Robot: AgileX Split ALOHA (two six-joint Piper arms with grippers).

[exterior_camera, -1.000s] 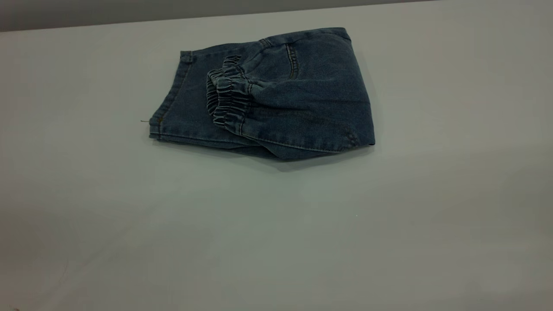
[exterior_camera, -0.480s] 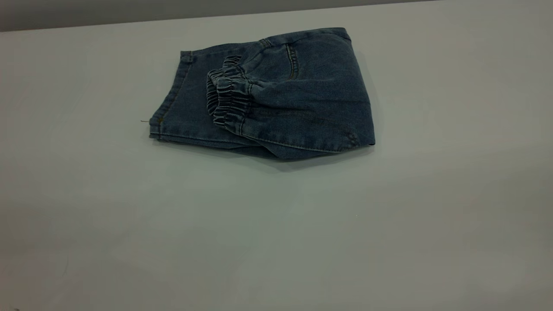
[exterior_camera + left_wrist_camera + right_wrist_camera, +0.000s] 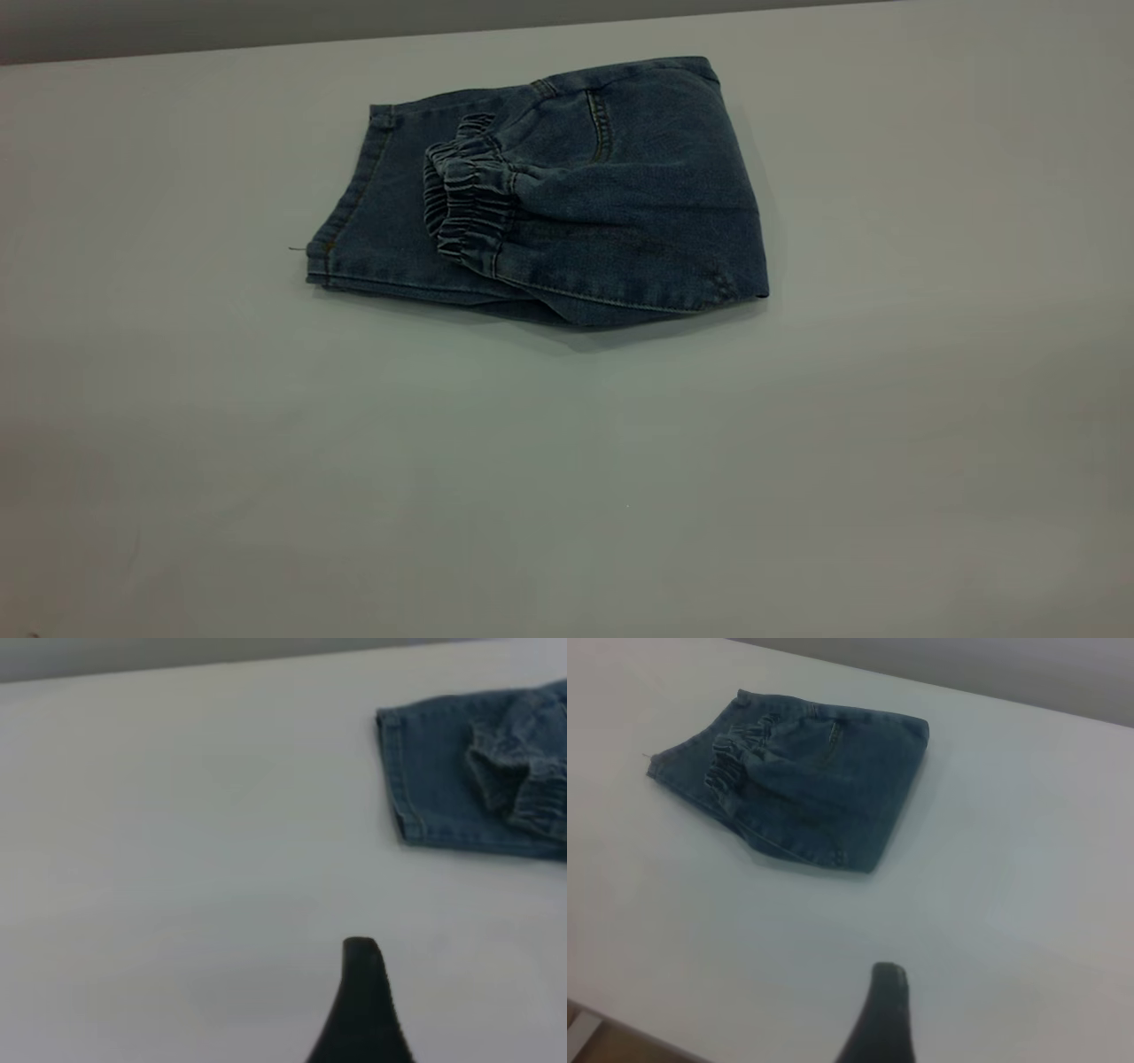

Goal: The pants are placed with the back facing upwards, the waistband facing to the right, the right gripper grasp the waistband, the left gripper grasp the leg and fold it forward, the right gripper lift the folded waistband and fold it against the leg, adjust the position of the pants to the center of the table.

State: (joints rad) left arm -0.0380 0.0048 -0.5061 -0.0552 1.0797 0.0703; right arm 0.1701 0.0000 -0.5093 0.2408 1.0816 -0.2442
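Note:
The pants (image 3: 620,195) lie folded on the white table (image 3: 567,496), toward its far side and about midway across. The gathered waistband (image 3: 468,208) is turned over onto the leg (image 3: 376,226), whose hem points left. Neither gripper shows in the exterior view. In the left wrist view a black tip of the left gripper (image 3: 361,992) hangs over bare table, well apart from the pants (image 3: 443,780). The right wrist view shows a black tip of the right gripper (image 3: 884,1010) likewise over bare table, far from the pants (image 3: 824,788). Nothing is held.
The table's far edge (image 3: 443,35) runs just behind the pants, with a grey wall beyond. A table corner edge (image 3: 585,1014) shows in the right wrist view. Wide bare tabletop stretches in front of the pants and to both sides.

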